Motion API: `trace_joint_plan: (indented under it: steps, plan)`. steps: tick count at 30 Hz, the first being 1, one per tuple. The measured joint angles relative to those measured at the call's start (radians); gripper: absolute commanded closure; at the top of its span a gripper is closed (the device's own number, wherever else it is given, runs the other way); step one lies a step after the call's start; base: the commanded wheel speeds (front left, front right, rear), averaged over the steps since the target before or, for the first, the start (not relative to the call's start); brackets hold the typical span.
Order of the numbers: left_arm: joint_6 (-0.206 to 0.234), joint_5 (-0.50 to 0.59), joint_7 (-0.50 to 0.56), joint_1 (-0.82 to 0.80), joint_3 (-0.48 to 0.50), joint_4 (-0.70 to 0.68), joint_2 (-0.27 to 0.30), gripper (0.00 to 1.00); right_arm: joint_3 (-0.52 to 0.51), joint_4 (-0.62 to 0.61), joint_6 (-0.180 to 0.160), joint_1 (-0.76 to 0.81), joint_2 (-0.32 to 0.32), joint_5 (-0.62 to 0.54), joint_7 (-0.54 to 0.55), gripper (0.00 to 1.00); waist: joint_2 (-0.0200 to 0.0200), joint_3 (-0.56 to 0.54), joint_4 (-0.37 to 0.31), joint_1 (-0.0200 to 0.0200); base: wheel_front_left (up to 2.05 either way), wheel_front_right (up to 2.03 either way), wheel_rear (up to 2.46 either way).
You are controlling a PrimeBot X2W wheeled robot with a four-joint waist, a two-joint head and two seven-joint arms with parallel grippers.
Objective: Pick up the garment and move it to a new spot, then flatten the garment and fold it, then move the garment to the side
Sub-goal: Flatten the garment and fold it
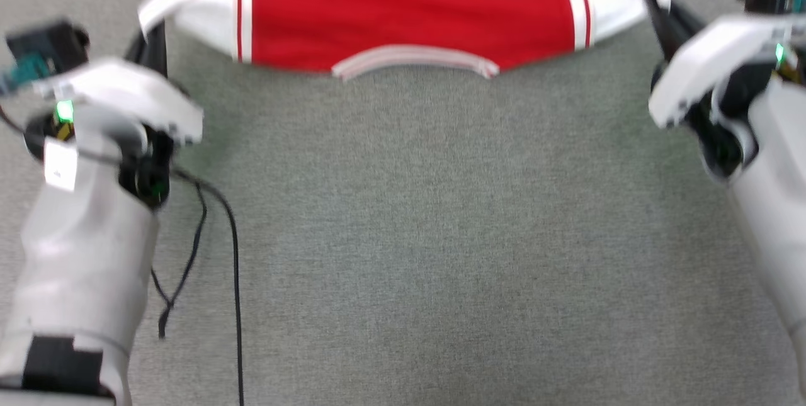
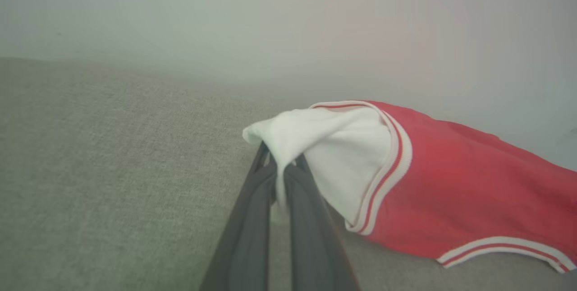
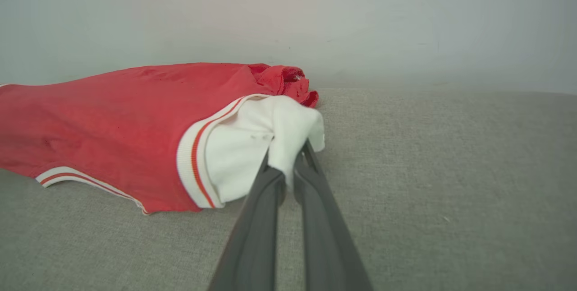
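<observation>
The garment [image 1: 409,9] is a red jersey with white sleeves and a red-white striped collar, stretched across the top of the head view over the grey surface. My left gripper [image 1: 151,38] is shut on the white left sleeve [image 2: 311,146]. My right gripper [image 1: 658,12] is shut on the white right sleeve [image 3: 266,142]. In both wrist views the dark fingers [image 2: 293,200] pinch a fold of white cloth, and the red body [image 3: 112,115] sags between the two grips. The garment's far part is cut off by the head view's top edge.
A grey woven surface [image 1: 441,236] spreads under and in front of the garment. Black cables [image 1: 233,255] hang beside my left forearm. A pale wall [image 3: 405,20] rises behind the surface in the wrist views.
</observation>
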Motion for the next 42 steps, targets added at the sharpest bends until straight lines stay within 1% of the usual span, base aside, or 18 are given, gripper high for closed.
trace_joint_plan:
  steps: [6,13,17,19,21,25,27,32,34,37,39,42]
  plan:
    - [0.001,0.007,-0.01,0.177,0.016,-0.071,0.019,1.0,0.023,-0.103,0.0,0.193,-0.058,0.063,-0.024,1.0,0.0,-0.097,0.007,-0.0001,0.0,0.0,0.0]
    - [0.042,0.035,-0.01,0.45,0.044,-0.276,0.029,1.0,-0.025,-0.235,0.0,0.42,-0.098,0.084,-0.031,1.0,0.0,-0.202,0.011,-0.0003,0.0,0.0,0.0]
    - [0.092,0.04,-0.01,0.623,0.053,-0.424,0.047,1.0,-0.085,-0.325,0.0,0.556,-0.103,0.061,-0.007,1.0,0.0,-0.25,0.01,-0.0003,0.0,0.0,0.0]
    - [0.128,0.041,-0.004,0.71,0.06,-0.514,0.057,1.0,-0.125,-0.376,0.001,0.631,-0.104,0.036,0.01,1.0,0.0001,-0.27,0.008,-0.0003,0.0,0.0,0.0]
    - [0.175,0.041,0.022,0.797,0.069,-0.607,0.067,1.0,-0.175,-0.431,0.001,0.716,-0.101,0.016,0.04,1.0,0.0001,-0.288,0.008,-0.0003,0.0,0.0,0.0]
    - [0.248,0.035,0.072,0.954,0.076,-0.799,0.081,1.0,-0.293,-0.576,0.001,0.881,-0.057,-0.052,0.099,1.0,0.0001,-0.308,0.012,-0.0003,0.0,0.0,0.0]
    - [0.282,0.035,0.092,1.02,0.078,-0.88,0.087,1.0,-0.343,-0.652,0.001,0.96,-0.028,-0.095,0.151,1.0,0.0001,-0.312,0.016,-0.0003,0.0,0.0,0.0]
    - [0.346,0.036,0.128,1.149,0.084,-1.03,0.099,1.0,-0.441,-0.842,0.0,1.144,0.075,-0.168,0.265,1.0,0.0,-0.312,0.031,-0.0002,0.0,0.0,0.0]
    - [0.36,0.038,0.139,1.186,0.082,-1.064,0.1,1.0,-0.466,-0.896,0.0,1.201,0.114,-0.185,0.313,1.0,0.0001,-0.307,0.037,-0.0002,0.0,0.0,0.0]
    - [0.37,0.037,0.15,1.218,0.074,-1.081,0.1,1.0,-0.485,-0.941,0.0,1.275,0.148,-0.216,0.367,1.0,0.0001,-0.299,0.047,-0.0001,0.0,0.0,0.0]
    - [0.368,0.038,0.148,1.225,0.064,-1.084,0.094,1.0,-0.496,-0.958,0.0,1.313,0.162,-0.232,0.392,1.0,0.0,-0.293,0.054,-0.0002,0.0,0.0,0.0]
    - [0.353,0.038,0.132,1.221,0.044,-1.064,0.079,1.0,-0.496,-0.961,0.0,1.34,0.168,-0.267,0.427,1.0,0.0,-0.284,0.063,0.0,0.0,0.0,0.0]
